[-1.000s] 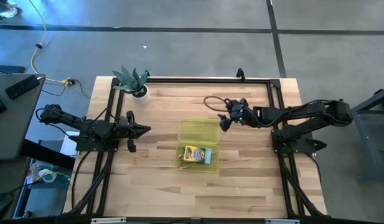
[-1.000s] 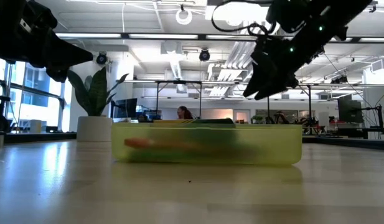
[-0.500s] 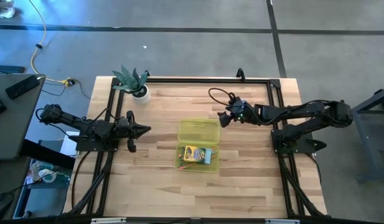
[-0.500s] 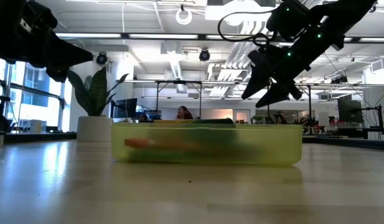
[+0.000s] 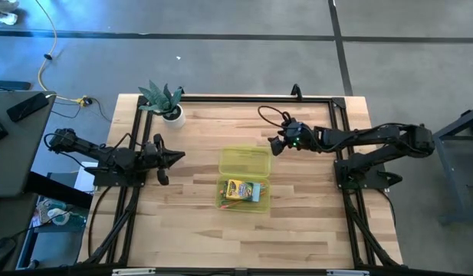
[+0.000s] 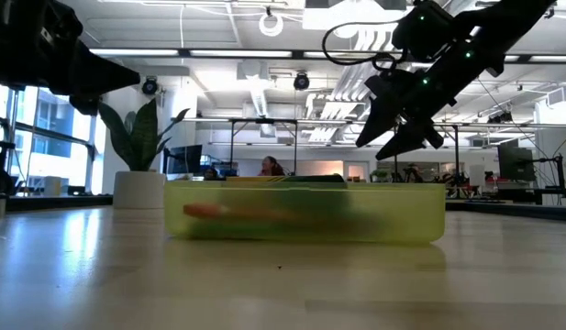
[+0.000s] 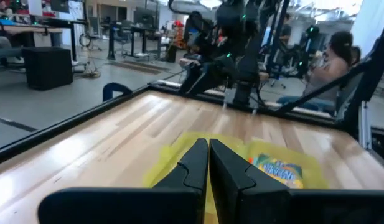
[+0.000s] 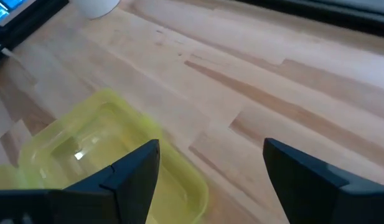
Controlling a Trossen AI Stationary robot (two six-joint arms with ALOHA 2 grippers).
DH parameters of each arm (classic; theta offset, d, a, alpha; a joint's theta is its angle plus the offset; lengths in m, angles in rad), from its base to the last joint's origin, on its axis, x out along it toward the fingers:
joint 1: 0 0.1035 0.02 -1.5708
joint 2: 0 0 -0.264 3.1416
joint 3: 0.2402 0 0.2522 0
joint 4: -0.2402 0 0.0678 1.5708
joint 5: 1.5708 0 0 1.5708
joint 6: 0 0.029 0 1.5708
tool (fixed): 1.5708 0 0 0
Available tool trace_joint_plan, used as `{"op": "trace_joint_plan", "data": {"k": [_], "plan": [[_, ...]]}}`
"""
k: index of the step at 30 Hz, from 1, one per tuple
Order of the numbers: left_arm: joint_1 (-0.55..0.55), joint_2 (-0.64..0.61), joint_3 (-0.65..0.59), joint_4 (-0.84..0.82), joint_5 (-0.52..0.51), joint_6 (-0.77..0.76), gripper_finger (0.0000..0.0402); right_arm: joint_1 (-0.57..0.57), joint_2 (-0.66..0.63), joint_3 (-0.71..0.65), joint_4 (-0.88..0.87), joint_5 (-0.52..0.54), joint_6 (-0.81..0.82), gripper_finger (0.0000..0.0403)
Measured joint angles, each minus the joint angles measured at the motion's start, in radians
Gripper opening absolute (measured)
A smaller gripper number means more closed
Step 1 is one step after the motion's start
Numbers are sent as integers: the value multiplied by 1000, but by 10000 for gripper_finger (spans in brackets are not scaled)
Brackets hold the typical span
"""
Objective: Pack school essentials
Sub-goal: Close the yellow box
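Right gripper (image 5: 273, 147) hangs above the table (image 5: 297, 222) just past the far right corner of the yellow-green plastic case (image 5: 244, 178), fingers (image 8: 132, 171) spread wide and empty, the arm stretched in low from the right side. That case lies open mid-table: its nearer half holds the crayon box (image 5: 238, 188), a teal notepad (image 5: 256, 192) beside it and thin red and green pens (image 5: 230, 204) along the near edge, while its farther half is bare. Left gripper (image 5: 175, 157), fingers pressed together, waits left of the case. A potted plant (image 5: 165, 100) stands at the far left corner.
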Motion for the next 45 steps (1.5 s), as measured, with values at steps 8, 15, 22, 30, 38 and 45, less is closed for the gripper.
{"op": "trace_joint_plan", "data": {"k": [8, 15, 22, 30, 38, 45], "plan": [[0, 9, 0, 71, 20, -2, 5, -53, 0, 0, 13, -11, -64, 218], [0, 106, 0, 245, 99, 12, 5, -111, 0, 0, 23, -33, -88, 122], [0, 256, 91, 264, 110, 73, 5, -156, 1, 0, 22, -56, -89, 25], [-2, 471, 194, 263, 217, 39, 5, -195, 22, 0, 36, -134, -81, 11], [-23, 719, 252, 270, 294, -64, 5, -233, 130, 1, 86, -228, -63, 3], [-79, 923, 318, 291, 300, -82, 5, -258, 212, 1, 95, -297, -71, 1]]}}
